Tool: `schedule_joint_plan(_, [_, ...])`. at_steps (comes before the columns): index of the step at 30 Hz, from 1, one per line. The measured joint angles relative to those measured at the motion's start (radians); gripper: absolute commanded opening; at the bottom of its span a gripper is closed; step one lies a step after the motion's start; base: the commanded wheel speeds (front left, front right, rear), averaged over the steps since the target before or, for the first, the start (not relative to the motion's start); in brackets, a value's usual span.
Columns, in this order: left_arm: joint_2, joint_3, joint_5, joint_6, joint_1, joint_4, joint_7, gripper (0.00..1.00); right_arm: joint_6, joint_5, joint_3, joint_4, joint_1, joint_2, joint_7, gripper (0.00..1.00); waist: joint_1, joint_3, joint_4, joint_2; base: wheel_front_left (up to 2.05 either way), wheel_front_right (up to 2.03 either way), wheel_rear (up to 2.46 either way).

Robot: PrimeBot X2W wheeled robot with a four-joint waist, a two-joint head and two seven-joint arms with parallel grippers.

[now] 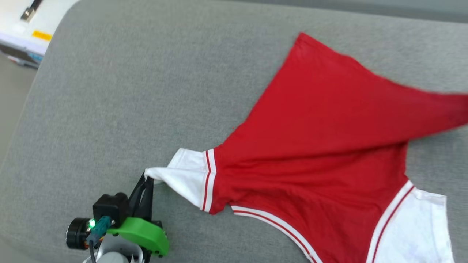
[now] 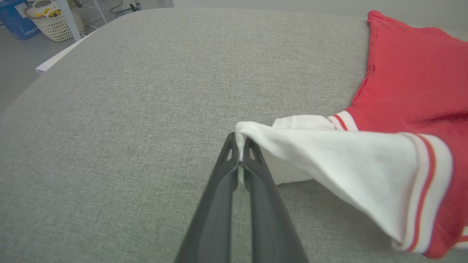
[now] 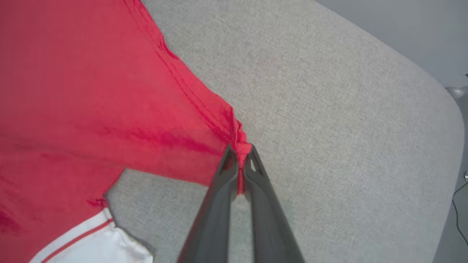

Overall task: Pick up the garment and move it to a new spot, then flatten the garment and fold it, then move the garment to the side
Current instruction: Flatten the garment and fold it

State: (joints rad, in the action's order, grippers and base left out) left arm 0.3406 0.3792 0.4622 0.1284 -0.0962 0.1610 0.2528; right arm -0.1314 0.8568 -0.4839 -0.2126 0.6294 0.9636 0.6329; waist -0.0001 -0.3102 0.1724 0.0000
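The garment, a red jersey with white sleeves and striped trim, lies spread on the grey cushioned surface, plain side up. My left gripper at the lower left is shut on the tip of one white sleeve, pulling it taut; the left wrist view shows the cloth pinched between the fingertips. In the right wrist view my right gripper is shut on a bunched red hem corner of the garment, lifted off the surface. The other white sleeve lies at the lower right.
The grey surface has a rounded edge at the left, with floor beyond. A white table stands at the upper left. A white basket and a blue box sit on the floor far off.
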Motion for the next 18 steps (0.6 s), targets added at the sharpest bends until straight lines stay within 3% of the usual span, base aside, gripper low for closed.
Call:
schedule_joint_plan(3, [0.018, -0.008, 0.004, 0.012, 0.035, -0.016, -0.008, 0.0, 0.0, 0.044, 0.046, 0.055, -0.158, 0.042, -0.024, 0.0, 0.0, 0.038, -0.028, 0.0, 0.0, 0.0, 0.0])
schedule_joint_plan(8, [0.033, -0.017, 0.007, 0.031, 0.075, -0.049, -0.021, 0.0, 0.0, 0.076, 0.141, 0.092, -0.395, 0.039, -0.057, 0.0, 0.0, 0.08, -0.075, 0.0, 0.0, 0.0, 0.0])
schedule_joint_plan(12, [0.041, -0.021, 0.013, 0.043, 0.095, -0.07, -0.032, 0.0, 0.0, 0.082, 0.215, 0.103, -0.57, -0.019, -0.07, 0.0, 0.0, 0.106, -0.105, 0.0, 0.0, 0.0, 0.0])
schedule_joint_plan(18, [0.046, -0.012, 0.013, 0.043, 0.096, -0.081, -0.051, 0.0, 0.0, 0.064, 0.287, 0.091, -0.774, -0.155, -0.079, 0.0, 0.0, 0.122, -0.116, 0.0, 0.0, 0.0, 0.0])
